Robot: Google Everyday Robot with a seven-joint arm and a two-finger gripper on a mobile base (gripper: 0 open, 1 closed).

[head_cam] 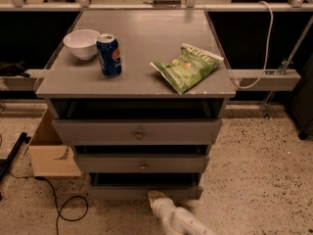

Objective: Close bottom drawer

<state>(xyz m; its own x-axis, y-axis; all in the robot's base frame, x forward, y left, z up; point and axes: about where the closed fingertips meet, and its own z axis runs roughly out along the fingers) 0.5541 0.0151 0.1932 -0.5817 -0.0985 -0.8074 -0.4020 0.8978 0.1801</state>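
The bottom drawer (pixel 117 192) is the lowest of three grey drawers in the cabinet, with a slim front panel. It stands pulled out a little, and a dark gap shows above its front. My gripper (pixel 156 197) comes up from the bottom edge on a white arm. Its tan tip rests against the middle of the bottom drawer's front, just right of the knob.
The middle drawer (pixel 143 163) and top drawer (pixel 139 131) also stand slightly out. On the cabinet top are a white bowl (pixel 81 43), a blue soda can (pixel 109 55) and a green chip bag (pixel 188 66). A cardboard box (pixel 51 153) and a black cable (pixel 58 204) lie on the floor at left.
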